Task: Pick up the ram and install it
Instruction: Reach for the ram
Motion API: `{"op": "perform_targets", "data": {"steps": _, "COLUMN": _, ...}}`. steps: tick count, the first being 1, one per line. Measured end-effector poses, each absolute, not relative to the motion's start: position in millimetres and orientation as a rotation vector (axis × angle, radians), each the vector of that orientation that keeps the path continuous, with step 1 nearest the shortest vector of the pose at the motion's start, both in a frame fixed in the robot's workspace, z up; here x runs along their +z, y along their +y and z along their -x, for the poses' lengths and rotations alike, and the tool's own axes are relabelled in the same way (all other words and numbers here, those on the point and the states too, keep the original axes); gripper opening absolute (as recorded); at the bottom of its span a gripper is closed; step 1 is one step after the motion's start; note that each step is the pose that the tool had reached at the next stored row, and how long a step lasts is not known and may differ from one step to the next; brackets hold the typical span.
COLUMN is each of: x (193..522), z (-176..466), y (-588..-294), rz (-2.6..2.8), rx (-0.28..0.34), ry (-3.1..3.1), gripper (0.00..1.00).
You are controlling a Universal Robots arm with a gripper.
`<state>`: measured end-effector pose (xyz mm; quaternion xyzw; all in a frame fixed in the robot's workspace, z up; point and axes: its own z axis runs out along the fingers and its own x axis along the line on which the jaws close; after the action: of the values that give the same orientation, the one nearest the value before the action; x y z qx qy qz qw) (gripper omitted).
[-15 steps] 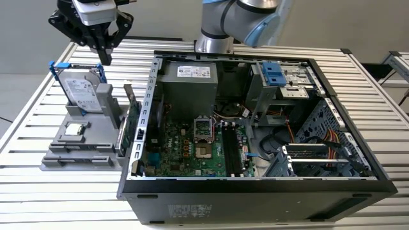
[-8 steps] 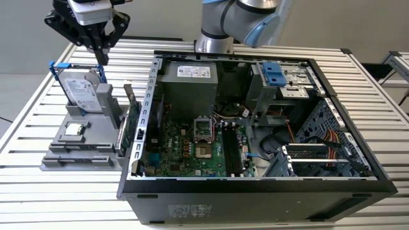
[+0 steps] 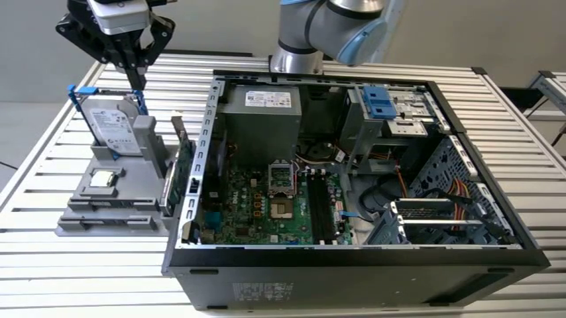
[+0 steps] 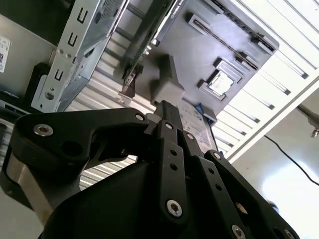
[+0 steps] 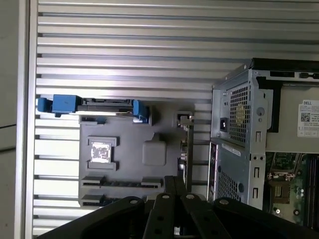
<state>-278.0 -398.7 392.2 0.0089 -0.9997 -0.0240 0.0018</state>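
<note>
The ram point(image 3: 183, 147) is a thin dark strip standing on edge across the front part of the grey fixture point(image 3: 111, 212). It appears edge-on in both wrist views point(image 5: 190, 144) point(image 4: 147, 37). My gripper point(image 3: 137, 83) hangs above the far end of the fixture, over the hard drive and apart from the ram. Its black fingers point(image 4: 167, 105) point(image 5: 174, 180) look shut together with nothing between them.
A silver hard drive point(image 3: 115, 129) in a blue bracket leans upright in the fixture, and a small chip point(image 3: 105, 177) lies in front of it. The open computer case point(image 3: 354, 165) with its motherboard point(image 3: 265, 205) fills the slatted table's point(image 3: 53, 159) middle. The arm's base point(image 3: 296, 59) stands behind the case.
</note>
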Motion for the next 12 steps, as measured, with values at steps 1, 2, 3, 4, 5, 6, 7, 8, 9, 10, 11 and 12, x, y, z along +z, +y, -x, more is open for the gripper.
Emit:
{"op": "perform_targets", "data": {"steps": 1, "x": 392, "z": 279, "y": -399, "rz": -0.029, "rx": -0.075, "ry": -3.137, "gripper": 0.0}}
{"op": "perform_targets", "data": {"steps": 2, "x": 392, "z": 280, "y": -399, "rz": -0.03, "rx": -0.075, "ry": -3.137, "gripper": 0.0}}
{"op": "perform_targets", "data": {"steps": 3, "x": 392, "z": 281, "y": -399, "rz": -0.031, "rx": -0.075, "ry": -3.137, "gripper": 0.0}}
{"op": "perform_targets", "data": {"steps": 4, "x": 392, "z": 282, "y": -399, "rz": -0.032, "rx": -0.075, "ry": -3.136, "gripper": 0.0}}
{"op": "perform_targets", "data": {"steps": 5, "x": 392, "z": 282, "y": -399, "rz": -0.033, "rx": -0.075, "ry": -3.136, "gripper": 0.0}}
{"op": "perform_targets", "data": {"steps": 6, "x": 392, "z": 283, "y": -399, "rz": -0.034, "rx": -0.075, "ry": -3.136, "gripper": 0.0}}
{"op": "perform_targets", "data": {"steps": 7, "x": 392, "z": 284, "y": -399, "rz": -0.035, "rx": -0.075, "ry": -3.136, "gripper": 0.0}}
{"op": "perform_targets", "data": {"steps": 8, "x": 392, "z": 285, "y": -399, "rz": -0.035, "rx": -0.075, "ry": -3.136, "gripper": 0.0}}
{"op": "perform_targets", "data": {"steps": 9, "x": 392, "z": 287, "y": -399, "rz": -0.038, "rx": -0.075, "ry": -3.135, "gripper": 0.0}}
{"op": "perform_targets", "data": {"steps": 10, "x": 392, "z": 288, "y": -399, "rz": -0.039, "rx": -0.075, "ry": -3.135, "gripper": 0.0}}
{"op": "perform_targets", "data": {"steps": 11, "x": 392, "z": 289, "y": -399, "rz": -0.039, "rx": -0.075, "ry": -3.135, "gripper": 0.0}}
{"op": "perform_targets", "data": {"steps": 12, "x": 392, "z": 290, "y": -399, "rz": -0.04, "rx": -0.075, "ry": -3.135, "gripper": 0.0}}
